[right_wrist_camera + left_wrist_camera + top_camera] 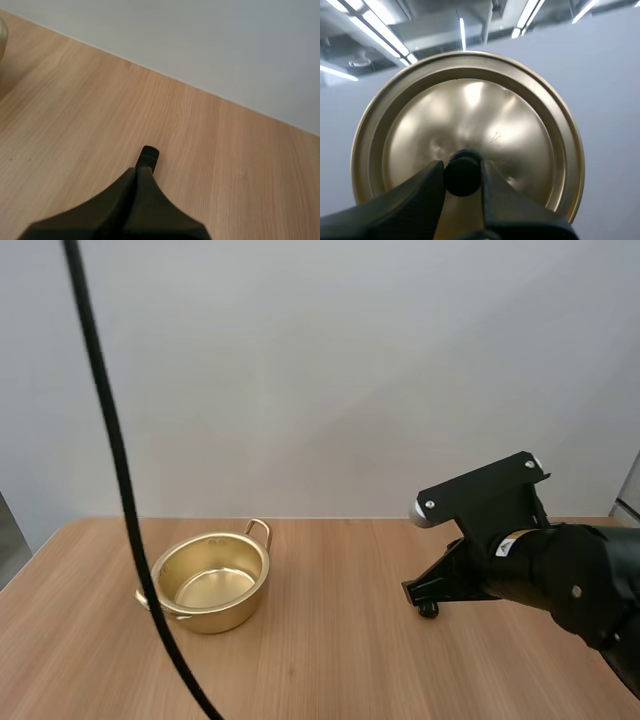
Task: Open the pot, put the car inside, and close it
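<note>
Wooden table (330, 650). Gold pot (228, 612) on table's left part, open, nothing inside. Gold lid (515, 115) off pot, raised in air: left gripper (462, 172) clamped on its black knob (462, 180), one finger on either side. Right gripper (424, 596) low over table, well right of pot, fingers (120, 200) pressed nearly together. Small black item (148, 155) below tips, not held, too small to identify.

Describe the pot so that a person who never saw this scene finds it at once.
Look at the wooden table, then at its left part. The pot stands there, round and open, with two loop handles. It is shiny gold, while the right gripper farther right is black.
</note>
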`<action>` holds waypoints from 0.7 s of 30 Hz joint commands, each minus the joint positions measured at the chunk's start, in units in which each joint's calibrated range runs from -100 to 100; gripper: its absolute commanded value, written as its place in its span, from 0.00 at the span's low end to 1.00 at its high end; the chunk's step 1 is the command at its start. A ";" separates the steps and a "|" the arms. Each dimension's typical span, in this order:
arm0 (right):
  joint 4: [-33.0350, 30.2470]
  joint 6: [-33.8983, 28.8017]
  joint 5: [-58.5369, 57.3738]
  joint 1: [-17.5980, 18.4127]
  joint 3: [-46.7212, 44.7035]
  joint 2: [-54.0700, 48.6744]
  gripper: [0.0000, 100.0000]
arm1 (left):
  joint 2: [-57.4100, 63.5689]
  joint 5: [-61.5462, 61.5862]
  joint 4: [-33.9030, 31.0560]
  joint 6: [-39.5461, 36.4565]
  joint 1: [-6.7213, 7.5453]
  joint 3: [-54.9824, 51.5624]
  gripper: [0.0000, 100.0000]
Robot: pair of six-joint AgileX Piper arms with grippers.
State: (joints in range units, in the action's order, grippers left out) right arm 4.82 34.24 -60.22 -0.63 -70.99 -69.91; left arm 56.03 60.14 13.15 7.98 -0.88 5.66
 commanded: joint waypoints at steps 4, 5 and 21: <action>0.04 0.05 0.11 0.02 4.01 16.99 0.00 | -4.21 12.81 -0.07 -0.51 -0.05 24.14 0.00; 0.04 0.05 -0.08 0.02 5.13 19.02 0.00 | -4.88 14.24 -0.07 -0.66 -0.05 25.92 0.00; -1.94 -1.25 -0.40 0.02 16.05 44.01 0.74 | -6.56 15.37 -0.42 -1.51 -0.05 30.61 0.00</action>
State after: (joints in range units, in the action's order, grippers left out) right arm 3.90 34.07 -61.24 -0.63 -54.99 -30.11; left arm 49.31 76.06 12.70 6.50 -0.88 36.19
